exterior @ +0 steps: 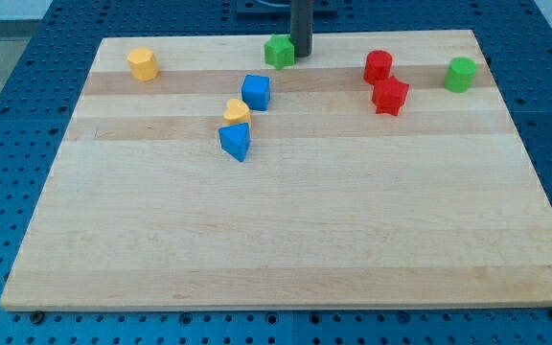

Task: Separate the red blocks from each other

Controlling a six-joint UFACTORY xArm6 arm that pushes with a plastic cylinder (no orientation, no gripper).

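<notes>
Two red blocks sit close together at the view's upper right: a red cylinder [378, 66] and, just below and right of it, a red star-shaped block [390, 96]; they look to be touching or nearly so. My tip [301, 55] is the lower end of the dark rod at the view's top centre. It stands right beside the right side of a green block [279, 50], well to the left of the red blocks.
A green cylinder [461, 74] stands right of the red blocks. A blue cube [256, 92], a small yellow block [237, 111] and a blue block [236, 141] cluster left of centre. A yellow block [143, 63] sits at the upper left. The wooden board [286, 240] lies on a blue perforated table.
</notes>
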